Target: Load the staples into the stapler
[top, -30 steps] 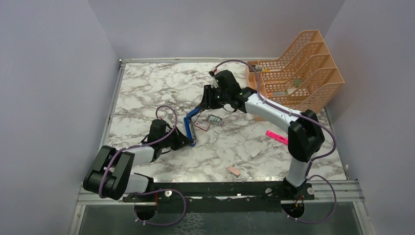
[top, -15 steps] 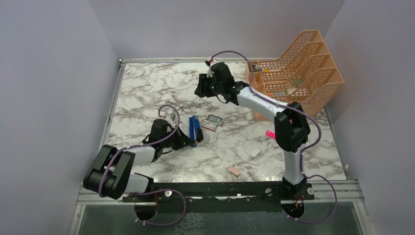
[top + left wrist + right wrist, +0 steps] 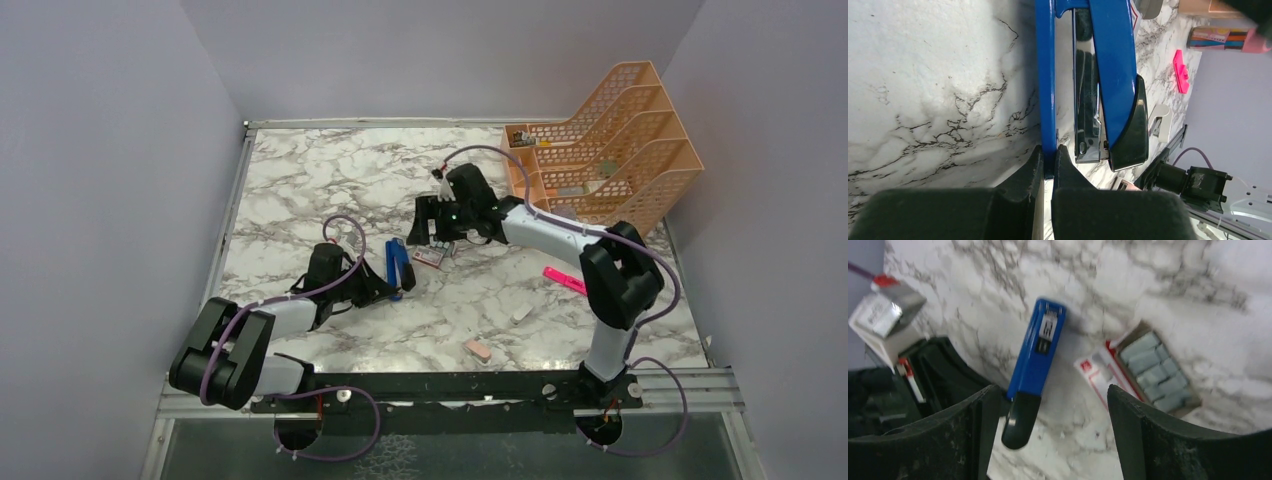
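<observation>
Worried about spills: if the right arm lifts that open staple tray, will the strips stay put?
Likely not if tilted: the tray is open-topped, strips lying loose. It looks like thin card, so may flex. Flat-bottomed, it should slide, not roll.

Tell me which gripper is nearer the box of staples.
Right. The right gripper hangs open close above the staples; the left gripper is shut on the near end of the stapler, which lies between it and them.

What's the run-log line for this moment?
left end effector: shut on stapler base | right end effector: open, over stapler | staples: boxed, beside stapler
</observation>
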Robot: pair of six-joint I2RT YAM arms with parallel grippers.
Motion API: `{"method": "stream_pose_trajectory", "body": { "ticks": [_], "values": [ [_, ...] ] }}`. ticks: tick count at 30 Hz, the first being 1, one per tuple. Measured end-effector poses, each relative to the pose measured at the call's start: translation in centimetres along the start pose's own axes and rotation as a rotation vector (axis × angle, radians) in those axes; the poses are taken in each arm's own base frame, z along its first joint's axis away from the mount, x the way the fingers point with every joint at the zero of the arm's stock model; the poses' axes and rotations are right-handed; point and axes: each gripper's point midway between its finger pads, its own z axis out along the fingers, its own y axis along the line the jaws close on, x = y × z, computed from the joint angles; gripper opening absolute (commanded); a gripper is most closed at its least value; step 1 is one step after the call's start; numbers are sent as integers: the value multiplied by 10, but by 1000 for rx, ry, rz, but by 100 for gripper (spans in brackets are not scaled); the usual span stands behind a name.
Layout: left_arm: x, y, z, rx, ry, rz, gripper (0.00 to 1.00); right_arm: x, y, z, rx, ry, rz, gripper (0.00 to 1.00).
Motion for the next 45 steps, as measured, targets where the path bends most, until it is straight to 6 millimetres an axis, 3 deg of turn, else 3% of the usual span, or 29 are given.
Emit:
{"method": "stream_pose_trajectory", "body": {
  "ticks": [5, 10, 16, 22, 29, 32, 38, 45],
  "values": [
    [0, -1, 1, -3, 8, -13, 0, 68, 14, -25, -61, 128, 81, 86],
    [-1, -2, 3, 0, 16, -18, 0, 114, 42, -23, -117, 225, 111, 82],
    [-1, -2, 4, 2, 21, -19, 0, 127, 63, -9, -161, 232, 144, 58],
    [0, -2, 4, 3, 24, -19, 0, 130, 52, 6, -96, 223, 199, 30],
    [0, -1, 5, 3, 23, -17, 0, 117, 46, 2, 31, 205, 198, 26],
    [0, 0, 5, 3, 22, -16, 0, 101, 45, -8, 92, 179, 171, 27],
    [-1, 2, 5, 6, 11, -21, 0, 50, 43, -22, 177, 72, 94, 27],
    [3, 3, 6, 28, 11, -15, 0, -34, 45, -21, 233, -122, -7, 31]
  ]
}}
